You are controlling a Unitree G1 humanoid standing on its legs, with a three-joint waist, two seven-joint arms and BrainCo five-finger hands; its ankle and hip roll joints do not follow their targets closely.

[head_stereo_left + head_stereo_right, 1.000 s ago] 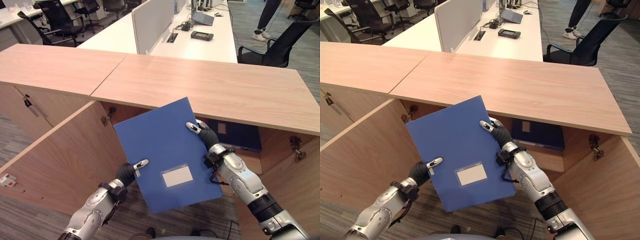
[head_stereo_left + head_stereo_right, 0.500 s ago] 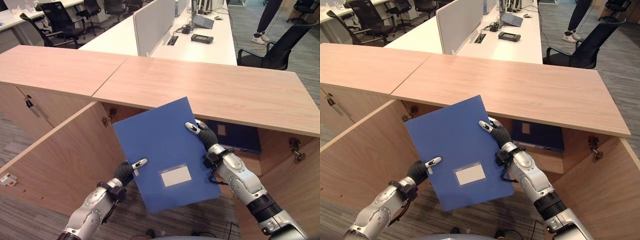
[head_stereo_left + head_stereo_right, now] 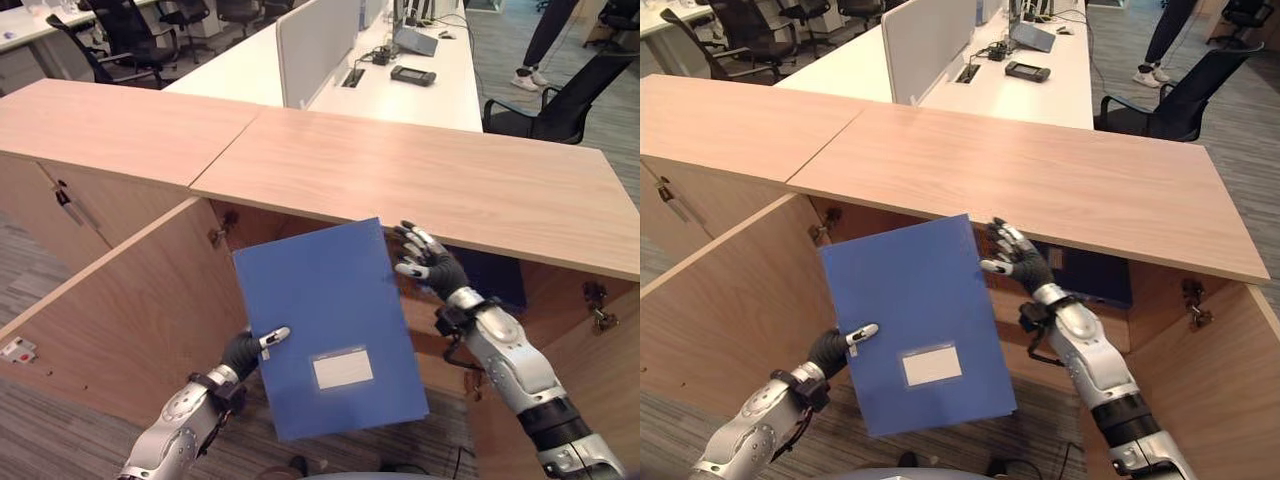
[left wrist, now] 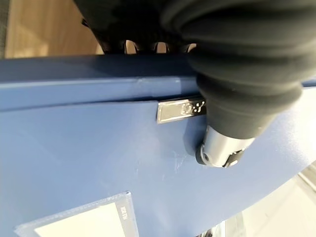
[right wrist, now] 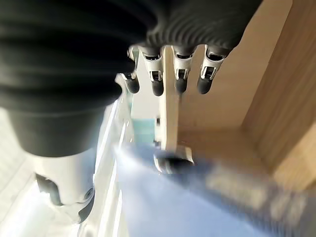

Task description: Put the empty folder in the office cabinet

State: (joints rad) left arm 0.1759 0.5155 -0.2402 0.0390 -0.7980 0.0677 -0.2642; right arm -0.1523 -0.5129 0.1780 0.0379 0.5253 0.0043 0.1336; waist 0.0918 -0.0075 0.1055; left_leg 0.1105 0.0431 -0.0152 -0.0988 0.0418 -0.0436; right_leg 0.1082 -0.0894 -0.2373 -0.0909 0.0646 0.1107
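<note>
blue folder [image 3: 325,325] pinched by left hand [image 3: 250,349], right hand [image 3: 428,262] just beside, fingers spread

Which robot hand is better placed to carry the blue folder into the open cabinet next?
Left. The left robot hand pinches the blue folder at its edge, while the right robot hand is open beside the folder's top corner, not gripping it.

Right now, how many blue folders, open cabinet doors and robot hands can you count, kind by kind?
Blue folders: 2, the folder in the left hand and one inside the cabinet.
Open cabinet doors: 2, left door and right door.
Robot hands: 2, the right hand open beside the folder.
Total: 6
</note>
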